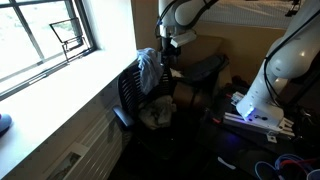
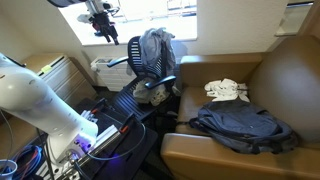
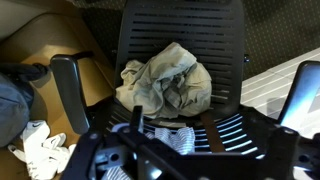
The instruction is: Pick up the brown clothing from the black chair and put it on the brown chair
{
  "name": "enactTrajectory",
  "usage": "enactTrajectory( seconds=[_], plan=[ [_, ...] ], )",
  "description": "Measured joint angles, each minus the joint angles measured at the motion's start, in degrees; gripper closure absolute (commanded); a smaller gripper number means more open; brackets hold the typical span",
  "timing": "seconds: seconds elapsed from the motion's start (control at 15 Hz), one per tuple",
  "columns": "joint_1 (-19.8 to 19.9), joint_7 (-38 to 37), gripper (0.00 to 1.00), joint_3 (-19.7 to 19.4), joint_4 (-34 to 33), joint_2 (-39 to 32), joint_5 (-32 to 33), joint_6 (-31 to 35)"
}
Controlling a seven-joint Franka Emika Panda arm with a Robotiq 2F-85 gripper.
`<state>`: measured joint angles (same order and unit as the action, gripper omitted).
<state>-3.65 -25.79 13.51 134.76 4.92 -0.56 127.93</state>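
Brown clothing [image 3: 165, 85] lies crumpled on the black chair [image 3: 180, 25] seat. The gripper [image 2: 104, 33] hovers above it; it is open.

Brown clothing [image 3: 165, 88]: tan-beige, crumpled into a loose heap with deep folds, lying mid-seat on black chair [image 3: 185, 30]. Black chair: slatted surface, dark armrests on both sides. Brown chair [image 2: 290, 85]: wide, tan, smooth cushioned seat and back, standing just beside black chair.
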Motion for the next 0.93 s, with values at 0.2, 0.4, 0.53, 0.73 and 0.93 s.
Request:
enactTrajectory(
  seconds=[0.2, 0.4, 0.53, 0.73, 0.93],
  plan=[
    [-0.8, 0.6, 0.00, -0.2, 0.2, 1.1, -0.2, -0.9],
    [-1.4, 7.4, 0.00, -1.5, 1.1, -6.2, -3.2, 0.4],
    [-1.5, 12.2, 0.00, -2.3, 0.9, -13.0, -4.1, 0.9],
    [-3.2, 8.6, 0.00, -4.3, -0.1, -20.8, 1.6, 3.8],
    [-8.9, -3.6, 0.00, -7.3, -1.1, -23.3, 12.1, 10.2]
  ],
)
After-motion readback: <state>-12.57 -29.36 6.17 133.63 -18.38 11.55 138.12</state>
